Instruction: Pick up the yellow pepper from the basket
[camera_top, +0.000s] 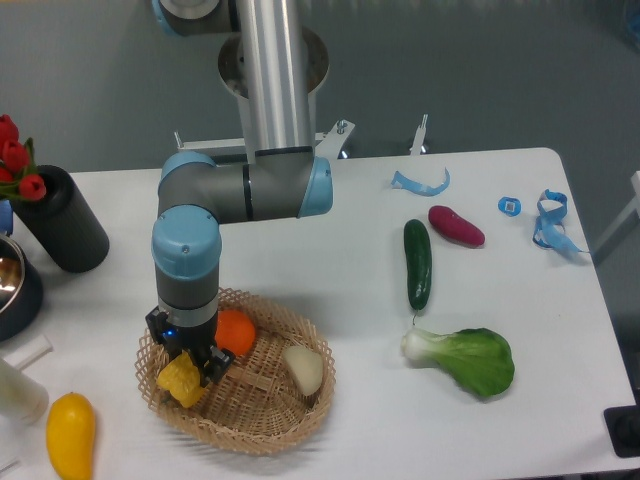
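Note:
The yellow pepper (180, 381) sits at the left side of the round wicker basket (262, 408). My gripper (186, 368) points straight down into the basket, with its dark fingers on either side of the pepper's top. The jaws look closed against the pepper, which still rests low in the basket. An orange (236, 332) lies just right of the gripper, and a pale oval fruit (305, 367) lies at the basket's right side.
A smooth yellow elongated fruit (70, 433) lies outside the basket at front left. A cucumber (417, 263), a purple vegetable (456, 225) and a bok choy (470, 358) lie to the right. A black vase (60, 220) with red flowers and a metal bowl (12, 280) stand at left.

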